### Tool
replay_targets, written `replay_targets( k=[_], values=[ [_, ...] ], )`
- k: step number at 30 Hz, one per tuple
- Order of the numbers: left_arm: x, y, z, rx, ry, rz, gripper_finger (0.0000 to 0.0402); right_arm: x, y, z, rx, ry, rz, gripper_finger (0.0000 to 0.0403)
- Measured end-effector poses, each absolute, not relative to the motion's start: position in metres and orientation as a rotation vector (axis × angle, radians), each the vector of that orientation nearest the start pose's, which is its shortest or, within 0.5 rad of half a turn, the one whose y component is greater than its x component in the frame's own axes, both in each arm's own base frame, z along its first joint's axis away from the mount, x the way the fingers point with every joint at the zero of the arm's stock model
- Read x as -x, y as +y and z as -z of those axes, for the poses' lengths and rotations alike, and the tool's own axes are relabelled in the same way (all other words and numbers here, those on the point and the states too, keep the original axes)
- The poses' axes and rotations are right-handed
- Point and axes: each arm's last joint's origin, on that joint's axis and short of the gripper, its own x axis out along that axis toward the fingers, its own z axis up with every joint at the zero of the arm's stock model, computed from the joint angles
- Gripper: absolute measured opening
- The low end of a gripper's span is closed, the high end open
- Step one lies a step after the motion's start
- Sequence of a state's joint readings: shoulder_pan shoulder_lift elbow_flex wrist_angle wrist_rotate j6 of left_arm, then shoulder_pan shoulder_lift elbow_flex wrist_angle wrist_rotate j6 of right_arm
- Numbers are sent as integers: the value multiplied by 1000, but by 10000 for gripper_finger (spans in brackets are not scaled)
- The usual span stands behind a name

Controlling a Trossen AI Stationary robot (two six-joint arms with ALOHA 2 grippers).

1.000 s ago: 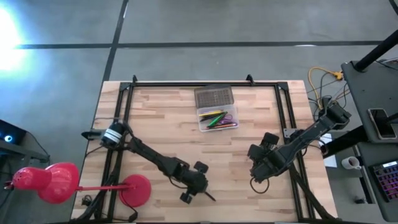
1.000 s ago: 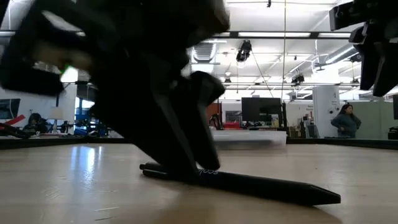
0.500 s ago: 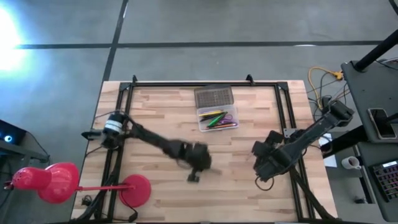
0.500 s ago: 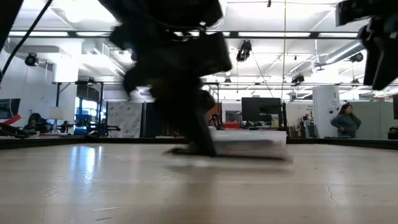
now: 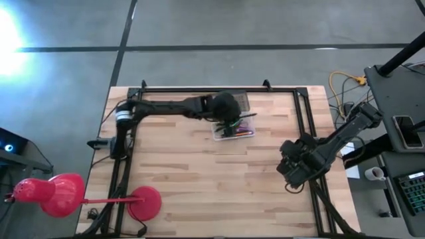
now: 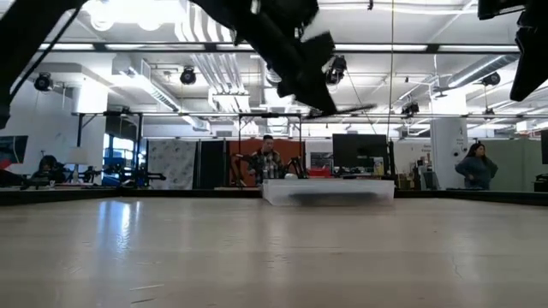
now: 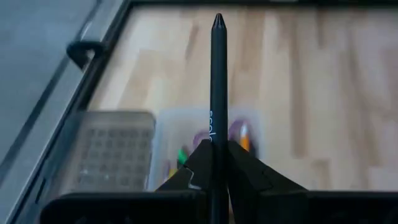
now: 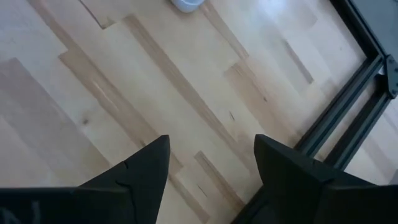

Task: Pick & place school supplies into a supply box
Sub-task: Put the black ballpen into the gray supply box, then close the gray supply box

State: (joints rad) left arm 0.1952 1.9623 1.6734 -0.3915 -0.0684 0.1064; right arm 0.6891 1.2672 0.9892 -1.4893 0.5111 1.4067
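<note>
The supply box (image 5: 234,130) stands at the far middle of the table, a clear tray holding green, orange and purple school supplies (image 7: 182,155). Its grey ribbed lid (image 7: 112,149) lies open on the far side. My left gripper (image 7: 214,165) hangs above the box (image 6: 330,190), shut on a dark pen (image 7: 217,81). My right gripper (image 8: 211,155) stands open over bare wood near the table's right edge (image 5: 287,171), holding nothing. My left gripper pinches the dark pen's shaft (image 7: 217,140) between its two fingers. The pen runs along the fingers and sticks out ahead of them, tip (image 7: 218,22) toward the table's right side. It is lifted clear, above the box; its rear end is hidden by the gripper.
A dark metal frame (image 5: 302,109) runs round the table's far, left and right sides. A red lamp (image 5: 50,196) stands at the near left corner. Cables and a rack (image 5: 398,113) stand off the right edge. Open wood lies between the box and the near edge. People (image 6: 270,161) are in the room behind.
My left gripper has picked the dark pen up off the table near its front edge, lifted it clear and swung it fast toward the far edge, until it hangs over the supply box. My right gripper has drifted a little toward the table's right edge.
</note>
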Motion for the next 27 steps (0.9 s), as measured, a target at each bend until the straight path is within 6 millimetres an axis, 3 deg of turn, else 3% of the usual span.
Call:
replay_targets(
  k=[6,13,20,27],
  values=[
    [-444,120,-228,1,883,-199,27,-143,100,-249,-146,1136,818,226],
    [-433,124,-199,136,1005,-258,37,-142,99,-246,-120,1144,814,226],
    [-428,127,-214,192,966,-301,53,-155,91,-246,-132,1059,819,226],
    [-425,129,-208,169,986,-260,114,-193,54,-248,-200,969,849,226]
  ],
)
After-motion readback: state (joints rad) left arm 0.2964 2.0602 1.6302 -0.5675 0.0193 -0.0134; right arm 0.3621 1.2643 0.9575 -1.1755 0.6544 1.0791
